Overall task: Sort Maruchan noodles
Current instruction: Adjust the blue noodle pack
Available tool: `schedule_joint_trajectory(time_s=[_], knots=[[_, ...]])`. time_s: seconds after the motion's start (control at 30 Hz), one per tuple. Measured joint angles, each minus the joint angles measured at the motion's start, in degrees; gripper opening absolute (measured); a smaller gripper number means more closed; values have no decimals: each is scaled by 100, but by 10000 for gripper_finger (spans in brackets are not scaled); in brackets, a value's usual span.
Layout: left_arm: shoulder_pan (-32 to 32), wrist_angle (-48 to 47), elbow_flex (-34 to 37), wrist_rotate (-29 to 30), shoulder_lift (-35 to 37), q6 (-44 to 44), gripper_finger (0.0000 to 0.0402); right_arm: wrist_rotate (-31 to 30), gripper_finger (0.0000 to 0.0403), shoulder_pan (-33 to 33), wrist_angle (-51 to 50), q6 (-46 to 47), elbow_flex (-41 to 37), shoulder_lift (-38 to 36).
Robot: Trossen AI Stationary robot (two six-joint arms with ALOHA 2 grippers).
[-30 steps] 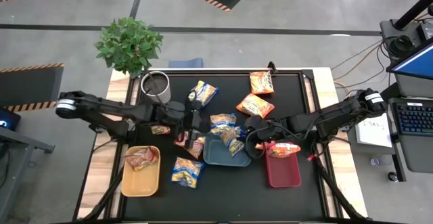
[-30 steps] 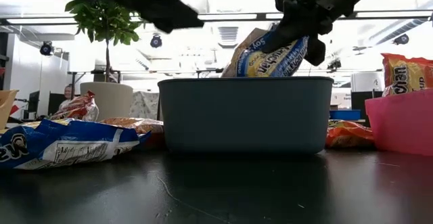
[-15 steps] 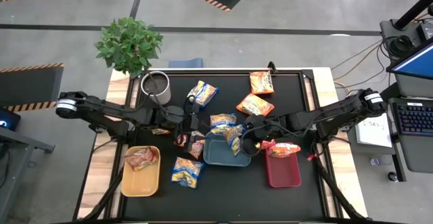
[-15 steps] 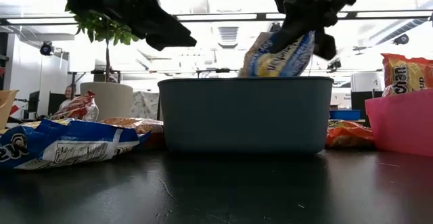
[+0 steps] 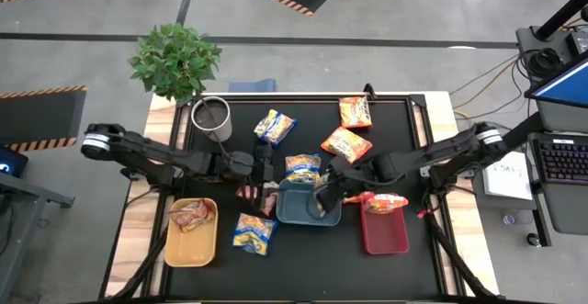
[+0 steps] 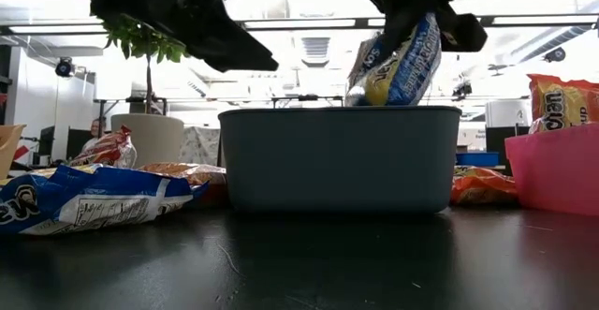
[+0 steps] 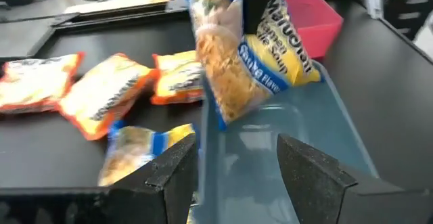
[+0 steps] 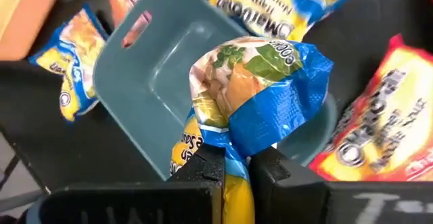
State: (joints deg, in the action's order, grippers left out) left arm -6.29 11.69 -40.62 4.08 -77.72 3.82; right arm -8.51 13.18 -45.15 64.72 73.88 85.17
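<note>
Right now the right end effector point(image 8: 235, 166) is clamped tight on a blue-and-yellow noodle packet point(image 8: 254, 95), hanging it by one end directly above the blue tray point(image 5: 309, 209) — judging by colour match, that's the drop target, so release looks like the next step. Packet is crinkly, glossy, blue edge with yellow panel and a noodle photo, dangling tilted in the low view point(image 6: 398, 62), not touching the tray rim. Left end effector point(image 7: 233, 173) sits just beside the tray's left side, fingers well apart, holding nothing; probably lining up on the loose packets near it. Another blue-and-yellow packet point(image 5: 302, 166) lies on the bench point(image 5: 404, 139) touching the tray's far edge, one more point(image 5: 254, 233) nearer the yellow tray point(image 5: 192, 240), which holds a maroon packet point(image 5: 191, 214). Orange packets point(image 5: 346, 143) lie unsorted farther back; the red tray point(image 5: 385, 232) has one orange packet point(image 5: 387, 201).
</note>
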Motion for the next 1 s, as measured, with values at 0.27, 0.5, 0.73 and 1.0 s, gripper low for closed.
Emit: schedule_joint_trajectory(time_s=[0.27, 0.5, 0.73, 1.0], knots=[[-217, 941, 4, -2, -617, 329, 166, -219, 18, 80, -1152, 412, 512, 699], [-218, 1283, -2, 0, -1024, 285, 154, -216, 18, 82, -1137, 267, 514, 944], [-225, 1331, -2, 2, -1103, 146, 146, -398, 48, 95, -1140, 20, 514, 1111], [-225, 1334, -2, 4, -1053, 140, 141, -343, 111, 95, -1271, -241, 512, 1131]])
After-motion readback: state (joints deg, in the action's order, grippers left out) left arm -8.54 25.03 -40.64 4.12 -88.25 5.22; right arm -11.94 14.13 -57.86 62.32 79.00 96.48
